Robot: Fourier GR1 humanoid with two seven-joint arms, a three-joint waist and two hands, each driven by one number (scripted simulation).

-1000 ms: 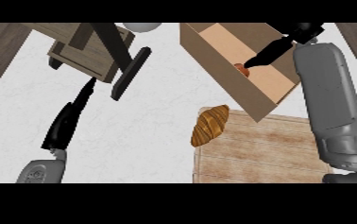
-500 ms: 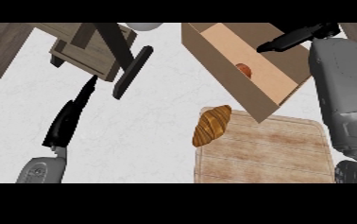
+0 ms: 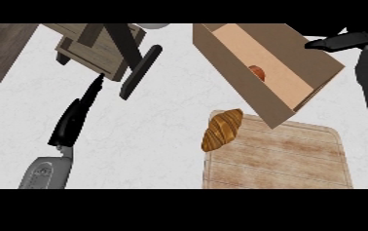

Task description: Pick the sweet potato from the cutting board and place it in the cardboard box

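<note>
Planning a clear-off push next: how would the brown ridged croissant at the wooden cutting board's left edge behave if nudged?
The brown ridged croissant looks flaky, so probably light and crushable. It overhangs the wooden cutting board edge onto the white counter, so a nudge would likely tip it off. Its elongated, tapered shape suggests sliding or pivoting, not rolling.

No text, label, brand, number or sign can be read anywhere in the head view.
</note>
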